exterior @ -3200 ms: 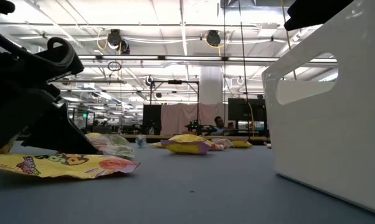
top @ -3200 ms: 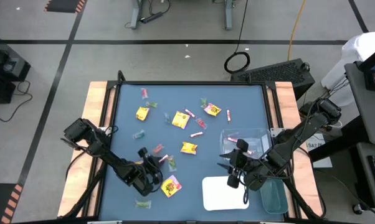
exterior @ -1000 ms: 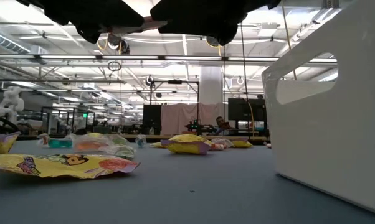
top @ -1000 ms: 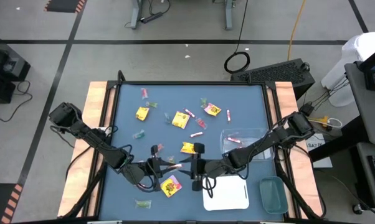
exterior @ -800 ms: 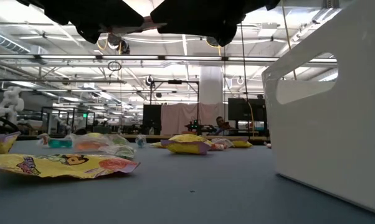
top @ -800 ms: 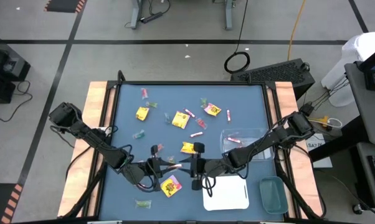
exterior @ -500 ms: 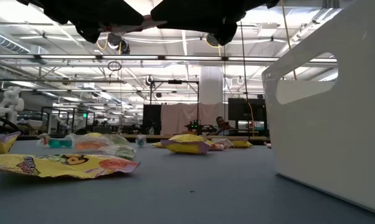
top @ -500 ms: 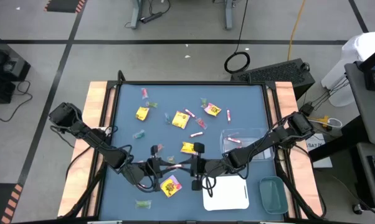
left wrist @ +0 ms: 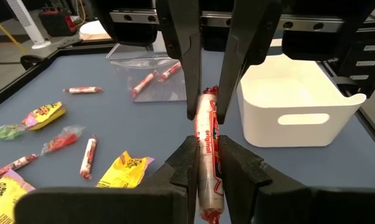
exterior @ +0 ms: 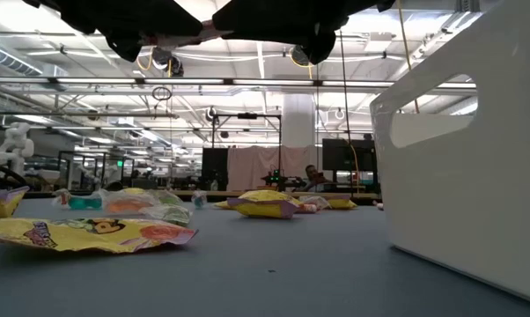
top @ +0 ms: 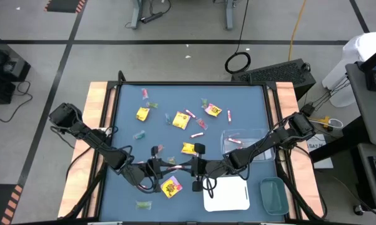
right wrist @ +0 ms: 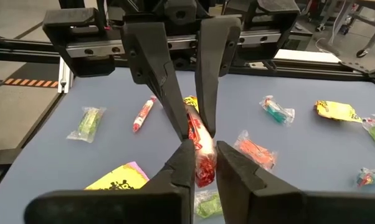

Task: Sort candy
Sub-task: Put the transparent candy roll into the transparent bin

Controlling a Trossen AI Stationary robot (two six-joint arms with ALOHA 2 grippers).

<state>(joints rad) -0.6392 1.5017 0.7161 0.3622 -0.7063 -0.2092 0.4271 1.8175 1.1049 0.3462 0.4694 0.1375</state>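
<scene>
Both end effectors, left and right, grip apparently one pink stick.

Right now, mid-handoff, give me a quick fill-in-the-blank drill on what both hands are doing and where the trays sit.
1. Both the left hand and the right hand grip the same pink-red ____ candy.
2. The hands meet ____ the table, not on it.
3. Beside the handoff stands the empty ____ tray.
4. The clear tray already holds pink-red ____.

Missing words: stick; above; white; sticks
</scene>
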